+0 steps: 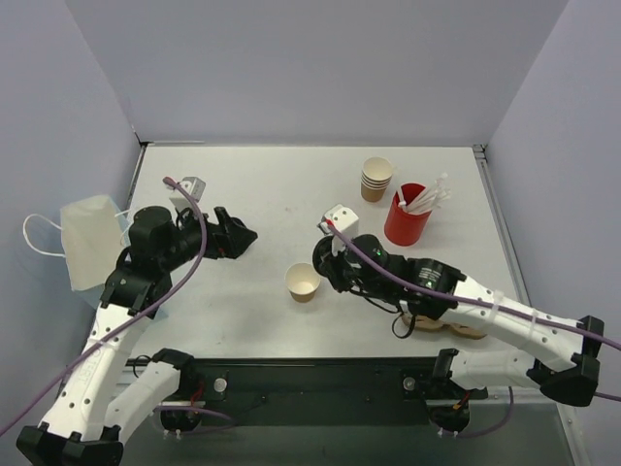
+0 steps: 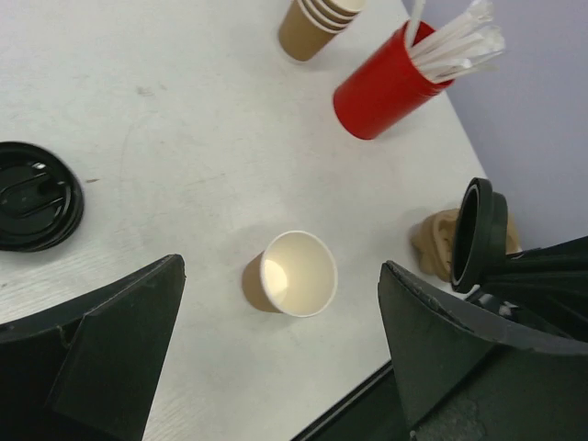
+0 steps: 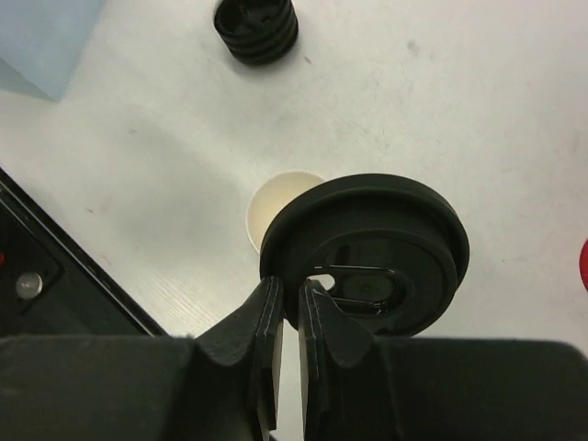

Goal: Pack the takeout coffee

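Table (image 1: 262, 184) seen from above and from both wrists. The coffee stands in two parts. The small brown paper cup (image 1: 304, 282) sits upright near the middle of the table, between the two arms. It is open-topped, with a pale inside and a rolled white rim. Its round black lid (image 3: 367, 243) is off the cup. The lid is raised on edge just to the right of the cup and pinched at its rim by the right gripper (image 3: 292, 308), whose jaws are clamped on it. In the right wrist view the lid overlaps part of the cup's rim; the left wrist view shows it edge-on and clear of the cup.

The left gripper (image 1: 236, 236) hangs left of the cup with its jaws wide apart and nothing between them.

Other items: a stack of black lids (image 2: 37, 195) on the left; a stack of lidless brown cups (image 1: 376, 179) at the far right; a taller red cup (image 1: 406, 216) holding white sticks beside them; a white bag (image 1: 90, 241) at the left edge.
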### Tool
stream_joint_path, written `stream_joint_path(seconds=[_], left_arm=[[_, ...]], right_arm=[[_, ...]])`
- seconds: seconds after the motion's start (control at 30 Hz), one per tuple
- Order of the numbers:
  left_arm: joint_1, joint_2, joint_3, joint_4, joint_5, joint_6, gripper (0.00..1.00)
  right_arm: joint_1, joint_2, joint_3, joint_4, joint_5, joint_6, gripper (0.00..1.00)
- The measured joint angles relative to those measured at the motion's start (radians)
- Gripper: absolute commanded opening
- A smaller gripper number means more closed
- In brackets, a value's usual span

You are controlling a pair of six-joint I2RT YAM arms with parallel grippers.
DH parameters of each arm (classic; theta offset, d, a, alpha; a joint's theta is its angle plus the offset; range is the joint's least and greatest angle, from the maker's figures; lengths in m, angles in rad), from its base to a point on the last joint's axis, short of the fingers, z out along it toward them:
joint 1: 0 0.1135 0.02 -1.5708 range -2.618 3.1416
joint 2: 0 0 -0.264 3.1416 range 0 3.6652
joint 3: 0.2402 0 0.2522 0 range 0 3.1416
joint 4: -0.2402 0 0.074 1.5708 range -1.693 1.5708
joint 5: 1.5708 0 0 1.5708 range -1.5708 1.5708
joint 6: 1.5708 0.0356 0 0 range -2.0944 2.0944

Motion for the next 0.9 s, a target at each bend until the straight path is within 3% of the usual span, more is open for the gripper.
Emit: stream_joint_path(seconds=[0.27,0.53,0.9], left_arm=[[0.001,-0.259,-0.256,-0.007,-0.112,0.058,0.96],[0.001,-0.399,-0.261,0.021,-0.166,0.082,0.96],[0.001,-0.428,-0.261,0.022,-0.206,0.099,0.96]], right_arm=[[-0.075,0.288,0.22,-0.244,-0.129,0.037,0.0],[-0.079,0.554,0.401,-0.369,-0.249,0.053,0.0],[-0.081,0.755,0.566,-0.452,-0.323,0.055,0.0]])
